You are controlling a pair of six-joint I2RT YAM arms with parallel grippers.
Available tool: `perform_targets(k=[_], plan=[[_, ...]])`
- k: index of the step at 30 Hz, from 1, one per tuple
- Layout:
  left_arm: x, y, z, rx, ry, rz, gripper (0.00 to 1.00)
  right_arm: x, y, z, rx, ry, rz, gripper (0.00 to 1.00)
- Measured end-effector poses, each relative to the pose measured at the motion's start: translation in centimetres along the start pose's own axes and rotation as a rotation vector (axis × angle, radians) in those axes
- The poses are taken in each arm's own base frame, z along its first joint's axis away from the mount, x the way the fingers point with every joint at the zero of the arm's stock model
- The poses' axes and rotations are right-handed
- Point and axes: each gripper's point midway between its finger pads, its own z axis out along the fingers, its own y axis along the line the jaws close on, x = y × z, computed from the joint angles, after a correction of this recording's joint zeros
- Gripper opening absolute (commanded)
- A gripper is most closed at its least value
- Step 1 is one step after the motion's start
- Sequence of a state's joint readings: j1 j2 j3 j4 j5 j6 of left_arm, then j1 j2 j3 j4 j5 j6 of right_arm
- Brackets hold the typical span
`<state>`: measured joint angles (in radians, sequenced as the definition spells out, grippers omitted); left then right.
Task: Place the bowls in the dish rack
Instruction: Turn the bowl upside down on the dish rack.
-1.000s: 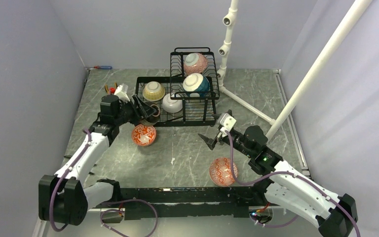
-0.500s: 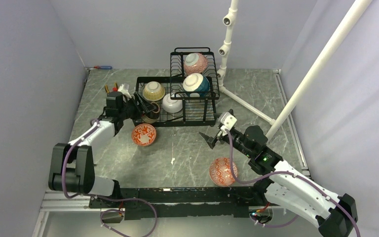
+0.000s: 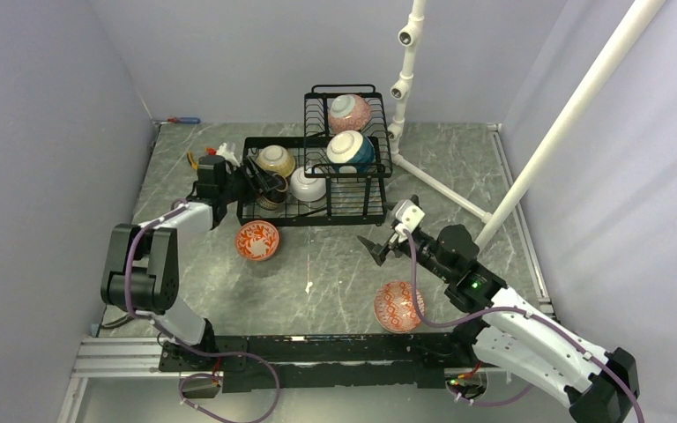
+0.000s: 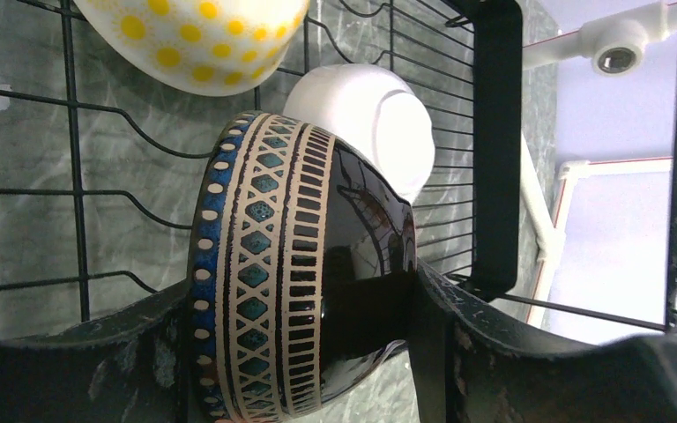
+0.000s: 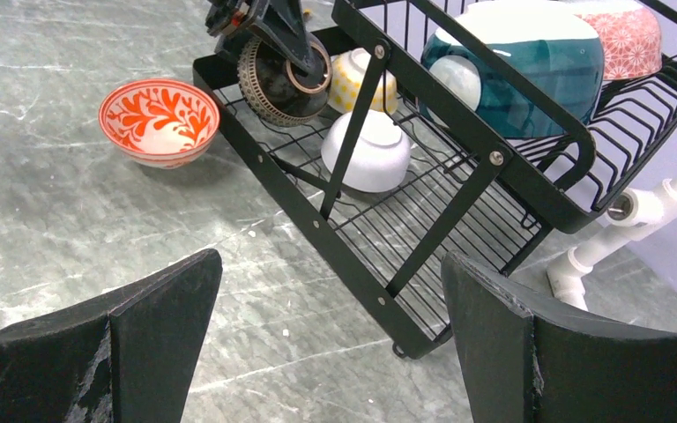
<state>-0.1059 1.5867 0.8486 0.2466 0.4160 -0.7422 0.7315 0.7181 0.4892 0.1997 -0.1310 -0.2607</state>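
Your dish rack (image 3: 317,220) holds four already: the pink bowl (image 3: 350,112) and teal-and-white bowl (image 3: 350,152) in the raised far tier, the yellow-dotted bowl (image 3: 275,161) and white bowl (image 3: 307,185) on the base. Your left gripper (image 3: 253,183), partly closed, grips the blue-patterned bowl (image 4: 264,264) on edge over the base's left end, not yet released. Your right gripper (image 3: 383,249) hangs wide open, empty. The left red-patterned bowl (image 3: 256,240) and the near red-patterned bowl (image 3: 398,306) wait on the table (image 3: 335,264).

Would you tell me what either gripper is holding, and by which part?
The left gripper clamps the black, blue-patterned ceramic bowl, rim side to glossy base side; the right gripper holds nothing.
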Motion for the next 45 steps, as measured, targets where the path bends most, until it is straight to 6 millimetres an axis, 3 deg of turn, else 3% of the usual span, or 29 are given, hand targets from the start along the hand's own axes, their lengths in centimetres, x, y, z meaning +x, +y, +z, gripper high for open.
perform_targets(k=[7,14,24,31,36,45], plan=[[0.6,1.5,1.7,-0.018,0.028,0.008,0.03,0.6,0.2,-0.1,-0.007,0.024,0.003,1.00],[0.1,1.5,2.4,-0.007,0.035,0.053,0.04,0.8,0.2,-0.2,-0.008,0.032,0.004,1.00],[-0.2,1.0,3.5,0.022,0.101,0.116,0.45,0.6,0.2,-0.2,-0.006,0.026,0.003,1.00],[0.0,1.1,3.4,0.006,0.125,0.107,0.58,0.3,0.0,-0.4,0.005,0.017,0.001,1.00],[0.2,1.2,3.1,-0.024,0.155,0.082,0.62,0.3,-0.1,-0.4,0.007,0.018,0.002,1.00],[1.0,2.5,1.4,-0.148,0.185,0.022,0.74,0.3,-0.1,-0.4,0.006,0.020,0.002,1.00]])
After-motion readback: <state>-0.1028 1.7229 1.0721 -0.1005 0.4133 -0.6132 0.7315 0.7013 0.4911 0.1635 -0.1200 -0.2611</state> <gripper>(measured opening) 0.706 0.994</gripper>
